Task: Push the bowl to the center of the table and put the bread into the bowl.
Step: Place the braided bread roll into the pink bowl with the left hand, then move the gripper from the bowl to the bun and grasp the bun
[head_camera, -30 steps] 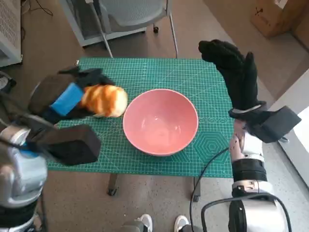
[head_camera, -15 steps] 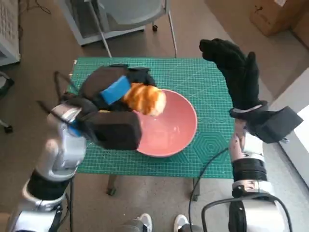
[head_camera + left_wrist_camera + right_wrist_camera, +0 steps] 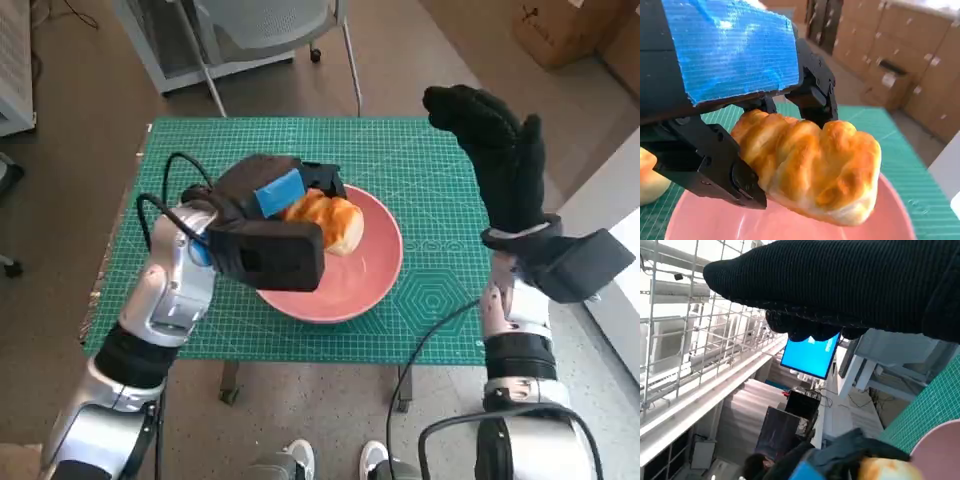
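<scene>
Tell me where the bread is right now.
In the head view, the bread is gripped by the left hand, held over the left part of the pink bowl, not yet released.

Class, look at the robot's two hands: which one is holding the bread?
The left hand, black with blue tape, grips the bread over the pink bowl. The gloved right hand holds nothing.

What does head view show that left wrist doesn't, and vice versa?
Head view only: the right hand raised over the table's far right part, holding nothing, plus the whole green mat and a chair beyond it. Left wrist only: wooden cabinets in the background. Both: the left hand holding the bread over the pink bowl.
</scene>
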